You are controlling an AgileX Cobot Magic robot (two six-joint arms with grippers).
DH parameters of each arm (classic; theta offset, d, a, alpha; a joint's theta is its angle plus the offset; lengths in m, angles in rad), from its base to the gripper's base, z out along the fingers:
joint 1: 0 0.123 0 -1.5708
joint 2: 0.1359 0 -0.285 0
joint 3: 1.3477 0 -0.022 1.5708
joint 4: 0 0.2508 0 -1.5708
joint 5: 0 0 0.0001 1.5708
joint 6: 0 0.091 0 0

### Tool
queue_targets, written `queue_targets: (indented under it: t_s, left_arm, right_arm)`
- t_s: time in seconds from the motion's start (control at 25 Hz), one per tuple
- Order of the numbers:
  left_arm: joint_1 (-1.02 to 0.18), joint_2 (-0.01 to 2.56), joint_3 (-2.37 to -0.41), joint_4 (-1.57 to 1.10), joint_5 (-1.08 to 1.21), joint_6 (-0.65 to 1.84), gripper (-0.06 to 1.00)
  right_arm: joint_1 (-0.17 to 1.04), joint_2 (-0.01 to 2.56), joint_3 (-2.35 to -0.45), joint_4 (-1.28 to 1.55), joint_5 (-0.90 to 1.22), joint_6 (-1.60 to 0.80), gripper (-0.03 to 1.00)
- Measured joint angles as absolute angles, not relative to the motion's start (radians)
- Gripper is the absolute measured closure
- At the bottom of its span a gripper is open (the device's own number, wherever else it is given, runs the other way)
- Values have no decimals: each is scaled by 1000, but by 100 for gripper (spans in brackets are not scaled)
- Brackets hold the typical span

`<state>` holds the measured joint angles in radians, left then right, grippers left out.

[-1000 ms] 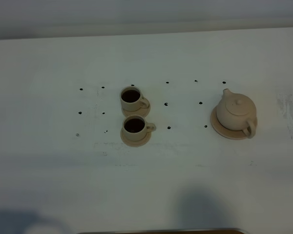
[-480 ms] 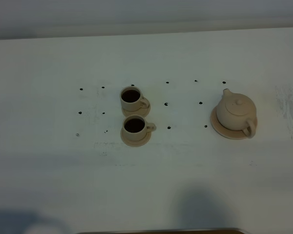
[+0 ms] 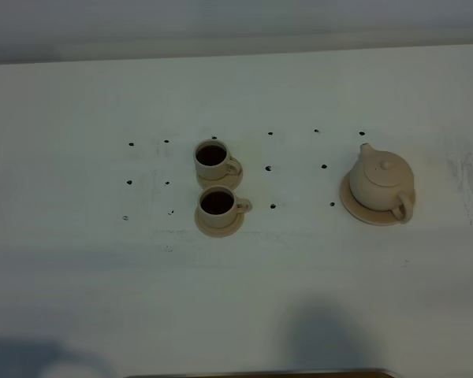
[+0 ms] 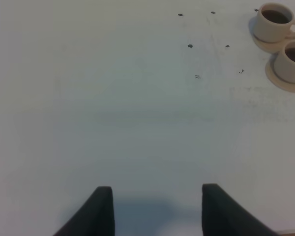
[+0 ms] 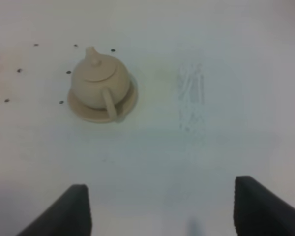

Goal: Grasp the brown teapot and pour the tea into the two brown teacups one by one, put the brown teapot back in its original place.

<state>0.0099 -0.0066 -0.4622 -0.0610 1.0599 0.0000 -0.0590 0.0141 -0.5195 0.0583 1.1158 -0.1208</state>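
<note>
Nothing on the table has shifted across the last second; teapot and cups sit exactly where they were. From my seat, the right fingers (image 5: 162, 209) stand spread as wide as they go, gripping nothing, hanging over bare table (image 3: 79, 283) well back from the brown teapot (image 5: 99, 81). The left fingers (image 4: 157, 209) are likewise parted and empty, with the two brown teacups (image 4: 285, 42) far off toward the edge of their wrist view.

Taking the teapot as my landmark: it rests squarely on its wide saucer (image 3: 355, 209), lid on, loop handle turned toward my side of the table and spout pointing away. That handle-forward pose suits a grab from the right arm, which I judge is why that side did the work. Well to the left of the teapot, the two cups stand one behind the other, each on its small saucer, handles aimed back toward the teapot. Both hold dark tea.

With the cups filled and the pot home on its saucer, I read the job as finished and both arms as parked clear.
</note>
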Motion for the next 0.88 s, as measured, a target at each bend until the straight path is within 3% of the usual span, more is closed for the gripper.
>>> queue_targets:
  t_s: [0.88]
  left_arm:
    - [10, -7, -462, -61, 1060, 0, 47]
  right_arm:
    - [-59, 14, -520, 51, 1116, -144, 38]
